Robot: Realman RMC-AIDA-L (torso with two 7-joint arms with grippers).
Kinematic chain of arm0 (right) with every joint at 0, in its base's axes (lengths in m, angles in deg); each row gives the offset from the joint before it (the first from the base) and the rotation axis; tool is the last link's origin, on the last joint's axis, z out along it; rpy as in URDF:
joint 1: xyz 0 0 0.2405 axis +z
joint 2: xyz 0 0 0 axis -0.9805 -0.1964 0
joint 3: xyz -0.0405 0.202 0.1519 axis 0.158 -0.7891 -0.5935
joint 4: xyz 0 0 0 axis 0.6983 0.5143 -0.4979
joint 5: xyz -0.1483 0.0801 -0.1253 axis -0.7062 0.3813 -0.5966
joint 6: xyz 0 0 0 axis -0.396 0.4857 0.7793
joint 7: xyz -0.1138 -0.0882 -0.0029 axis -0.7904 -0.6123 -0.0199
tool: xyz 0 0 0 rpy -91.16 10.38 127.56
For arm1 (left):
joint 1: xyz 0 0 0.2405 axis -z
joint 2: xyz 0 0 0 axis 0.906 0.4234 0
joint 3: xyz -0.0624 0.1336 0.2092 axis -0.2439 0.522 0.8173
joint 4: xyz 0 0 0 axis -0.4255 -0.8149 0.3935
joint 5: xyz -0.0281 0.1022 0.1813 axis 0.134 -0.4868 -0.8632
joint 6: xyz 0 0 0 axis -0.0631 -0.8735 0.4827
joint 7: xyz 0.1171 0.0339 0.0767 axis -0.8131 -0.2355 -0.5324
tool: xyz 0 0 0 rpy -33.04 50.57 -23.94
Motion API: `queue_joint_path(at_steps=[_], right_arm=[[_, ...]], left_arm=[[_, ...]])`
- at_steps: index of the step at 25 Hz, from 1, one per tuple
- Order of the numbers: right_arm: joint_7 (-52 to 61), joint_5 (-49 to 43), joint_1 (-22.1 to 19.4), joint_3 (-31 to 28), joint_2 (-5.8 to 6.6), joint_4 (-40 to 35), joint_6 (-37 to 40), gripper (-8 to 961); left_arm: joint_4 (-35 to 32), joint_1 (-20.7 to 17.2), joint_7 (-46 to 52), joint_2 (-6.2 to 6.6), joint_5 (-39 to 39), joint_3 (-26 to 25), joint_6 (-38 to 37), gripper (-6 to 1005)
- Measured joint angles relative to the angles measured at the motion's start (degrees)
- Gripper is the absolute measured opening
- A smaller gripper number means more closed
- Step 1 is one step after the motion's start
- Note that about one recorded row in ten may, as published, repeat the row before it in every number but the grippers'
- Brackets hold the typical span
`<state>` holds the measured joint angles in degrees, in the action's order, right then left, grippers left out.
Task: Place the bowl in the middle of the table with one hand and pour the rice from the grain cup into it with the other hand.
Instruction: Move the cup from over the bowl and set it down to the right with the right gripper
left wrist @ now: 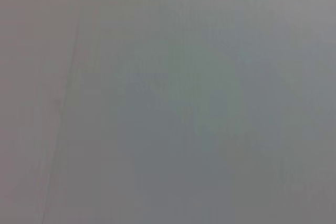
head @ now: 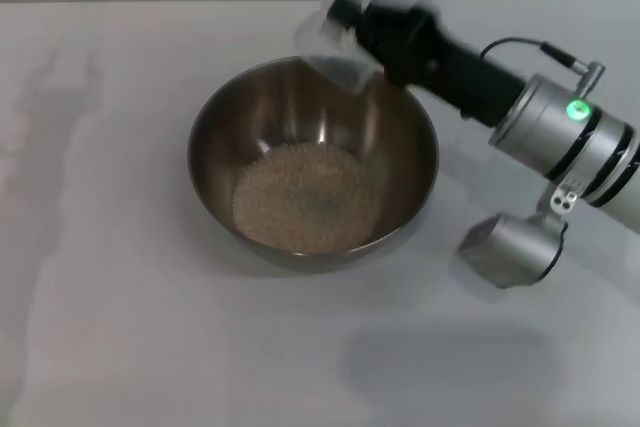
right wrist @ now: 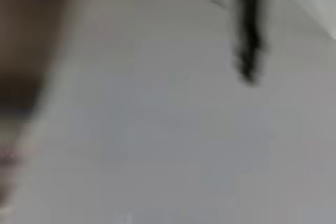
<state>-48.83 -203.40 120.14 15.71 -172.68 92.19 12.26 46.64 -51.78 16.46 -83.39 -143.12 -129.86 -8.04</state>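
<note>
my right gripper grips the grain cup, tipped over the bowl's far rim. the rice lies directly below it. my left gripper is out of sight.

My head camera looks forward and down from above, taking in the bowl mid-frame on the white surface, with my right arm entering from the right. My left wrist camera faces only featureless grey. My right wrist camera sits close over pale surface, sharing that with the head view.
</note>
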Motion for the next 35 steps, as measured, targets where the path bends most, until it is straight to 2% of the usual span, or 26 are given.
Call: queue_joint_path(at_steps=[2,3,8,11,12,14,17,22,35], right_arm=[[11.30,5.54,-2.58,-4.04,-0.08,5.59,1.70,14],[11.30,5.54,-2.58,-4.04,-0.08,5.59,1.70,14],[31.36,18.36,-7.87,-9.73,-0.35,15.71,-0.19,14],[39.23,25.19,-10.01,-10.38,-0.26,19.24,-4.58,15],[42.60,28.59,-10.54,-10.55,-0.35,20.17,-8.94,15],[43.97,29.81,-10.61,-10.56,-0.39,20.32,-10.91,15],[48.77,32.81,-10.65,-10.58,-0.40,20.49,-19.05,15],[51.43,32.92,-10.68,-10.60,-0.38,20.55,-25.40,15],[59.15,32.95,-10.27,-10.66,-0.42,18.97,-34.69,15]], left_arm=[[-0.06,0.06,-0.13,0.01,0.01,0.00,-0.08,452],[-0.08,0.07,-0.16,0.01,0.01,0.01,-0.16,454],[-0.21,0.14,-0.16,0.05,0.01,-0.05,-0.27,463],[-0.55,0.20,-0.17,0.09,-0.05,-0.18,-0.47,468],[-0.66,0.20,-0.17,0.09,-0.06,-0.18,-0.59,470],[-0.85,0.20,-0.13,0.10,-0.13,-0.02,-0.86,474],[-0.88,0.20,-0.22,0.10,-0.26,0.09,-1.02,479],[-1.09,0.04,-0.09,0.14,-0.32,0.12,-1.55,488],[-1.64,-0.56,0.10,0.10,-0.43,0.21,-2.84,511]])
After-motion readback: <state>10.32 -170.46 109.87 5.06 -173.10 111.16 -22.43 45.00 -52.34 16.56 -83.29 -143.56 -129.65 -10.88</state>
